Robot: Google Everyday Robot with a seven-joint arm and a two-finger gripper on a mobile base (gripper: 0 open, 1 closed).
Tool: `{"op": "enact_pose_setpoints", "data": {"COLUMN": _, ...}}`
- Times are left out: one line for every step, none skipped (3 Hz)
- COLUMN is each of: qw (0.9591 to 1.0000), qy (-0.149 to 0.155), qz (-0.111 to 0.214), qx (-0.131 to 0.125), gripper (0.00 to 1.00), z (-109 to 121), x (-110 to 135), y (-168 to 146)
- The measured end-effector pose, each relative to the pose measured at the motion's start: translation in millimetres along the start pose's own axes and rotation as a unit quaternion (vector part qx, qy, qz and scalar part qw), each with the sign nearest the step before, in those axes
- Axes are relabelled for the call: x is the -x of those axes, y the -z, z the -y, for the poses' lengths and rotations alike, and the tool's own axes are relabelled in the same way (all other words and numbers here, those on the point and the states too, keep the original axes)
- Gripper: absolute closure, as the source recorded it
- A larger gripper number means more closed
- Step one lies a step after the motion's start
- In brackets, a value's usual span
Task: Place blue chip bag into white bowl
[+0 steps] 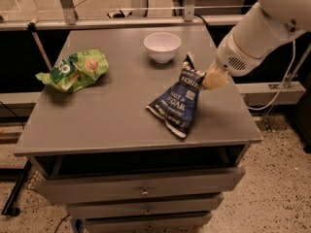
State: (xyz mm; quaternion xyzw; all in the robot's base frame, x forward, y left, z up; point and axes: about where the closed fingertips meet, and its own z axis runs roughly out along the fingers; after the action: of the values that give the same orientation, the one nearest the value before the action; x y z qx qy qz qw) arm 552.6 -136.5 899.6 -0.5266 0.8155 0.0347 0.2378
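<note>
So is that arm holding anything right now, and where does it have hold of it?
Yes, the blue chip bag. The gripper, over the right side of the table, has its jaws pinched on the bag's upper right edge.
</note>
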Motion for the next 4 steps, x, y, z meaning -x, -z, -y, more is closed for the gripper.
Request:
{"op": "enact_pose_setpoints", "data": {"qw": 0.9979, "qy": -0.031, "qz": -0.012, "qx": -0.056, "gripper": 1.0, "z": 50.5, "x": -26.9, "y": 30.0}}
{"op": "enact_pose_setpoints", "data": {"qw": 0.9979, "qy": -0.031, "qz": -0.012, "qx": -0.056, "gripper": 1.0, "z": 50.5, "x": -26.8, "y": 30.0}}
{"op": "enact_pose_setpoints", "data": {"qw": 0.9968, "qy": -0.023, "qz": 0.004, "qx": -0.076, "gripper": 1.0, "z": 80.1, "x": -14.4, "y": 41.9}}
{"op": "enact_pose_setpoints", "data": {"qw": 0.9948, "qy": -0.014, "qz": 0.023, "qx": -0.098, "gripper": 1.0, "z": 109.8, "x": -0.1, "y": 54.6}}
